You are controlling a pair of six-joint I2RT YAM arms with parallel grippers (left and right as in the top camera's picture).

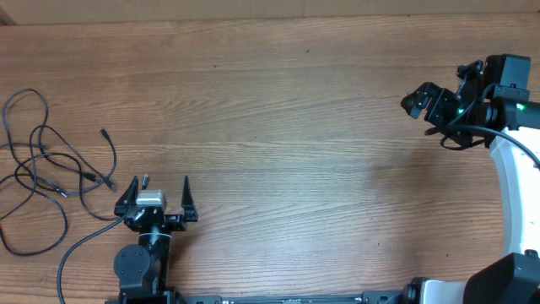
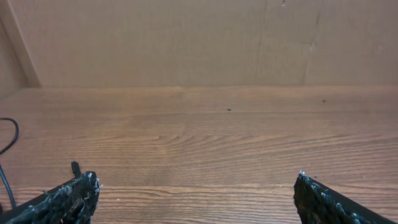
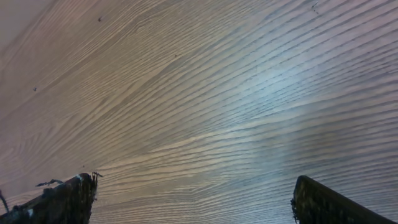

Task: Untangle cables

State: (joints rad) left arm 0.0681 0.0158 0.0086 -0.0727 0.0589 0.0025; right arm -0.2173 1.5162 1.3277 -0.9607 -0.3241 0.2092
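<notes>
Cables [image 1: 44,162] lie tangled at far left, untouched. We note left gripper [image 1: 160,186] near them, right gripper [image 1: 424,110] well apart, both released and empty. We judge untangling not yet begun; next, left must pinch one strand.

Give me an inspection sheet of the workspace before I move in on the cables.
Surface: wood-grain table, a few small dark specks.
Job's things: cables, thin and black, looped over each other at the left edge; one plug end lies near the left tool.
Clutter: nothing seen.
Grippers: left tool open and empty, just right of the tangle; right tool open and empty, at the far right, away from the cables.
Cables: thicker black wiring runs along the right arm, apart from the tangle.
Surroundings: plain brown wall behind the table.
</notes>
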